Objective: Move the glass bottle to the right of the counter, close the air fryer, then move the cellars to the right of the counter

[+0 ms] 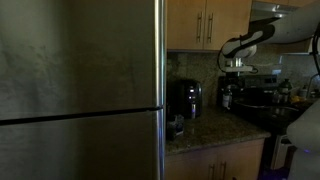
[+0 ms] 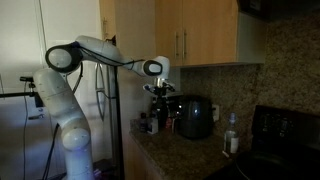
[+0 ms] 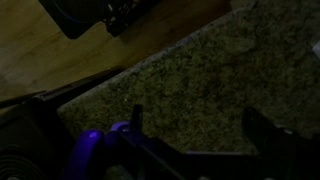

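The black air fryer (image 1: pixel 184 98) stands on the dark granite counter (image 1: pixel 205 128) and also shows in an exterior view (image 2: pixel 194 117). I cannot tell whether its drawer is open. My gripper (image 2: pixel 158 91) hangs above the counter beside the air fryer, and also shows in an exterior view (image 1: pixel 232 68). In the wrist view it (image 3: pixel 200 118) is open and empty over bare granite. A slim dark shape (image 2: pixel 153 121) under it may be the glass bottle. I cannot make out the cellars.
A steel fridge (image 1: pixel 80 90) fills one side. A black stove (image 2: pixel 283 128) adjoins the counter. A pale bottle (image 2: pixel 232 136) stands between air fryer and stove. A small jar (image 1: pixel 176 125) sits near the counter's front. Wooden cabinets (image 2: pixel 190 35) hang overhead.
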Robot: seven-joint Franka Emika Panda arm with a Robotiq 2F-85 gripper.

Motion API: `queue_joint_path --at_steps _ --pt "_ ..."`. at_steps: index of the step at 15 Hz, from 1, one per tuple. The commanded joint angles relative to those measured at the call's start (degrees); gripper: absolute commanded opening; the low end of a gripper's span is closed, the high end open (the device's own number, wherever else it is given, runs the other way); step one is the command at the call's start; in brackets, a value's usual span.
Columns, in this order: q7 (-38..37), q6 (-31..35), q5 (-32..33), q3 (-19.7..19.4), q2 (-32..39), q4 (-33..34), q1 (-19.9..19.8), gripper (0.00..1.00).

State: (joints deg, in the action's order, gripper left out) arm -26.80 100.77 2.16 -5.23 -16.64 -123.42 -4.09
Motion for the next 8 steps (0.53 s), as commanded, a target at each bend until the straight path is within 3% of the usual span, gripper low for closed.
queue_joint_path --at_steps 1,4,8 --pt "3.03 0.06 -2.35 6.0 -3.43 -3.1 3.28 1.0" --pt "5.2 2.08 -6.07 8.98 -3.91 -3.07 6.04 1.0" --pt "1.5 0.36 -4.74 10.05 -2.68 -1.45 5.13 1.0"
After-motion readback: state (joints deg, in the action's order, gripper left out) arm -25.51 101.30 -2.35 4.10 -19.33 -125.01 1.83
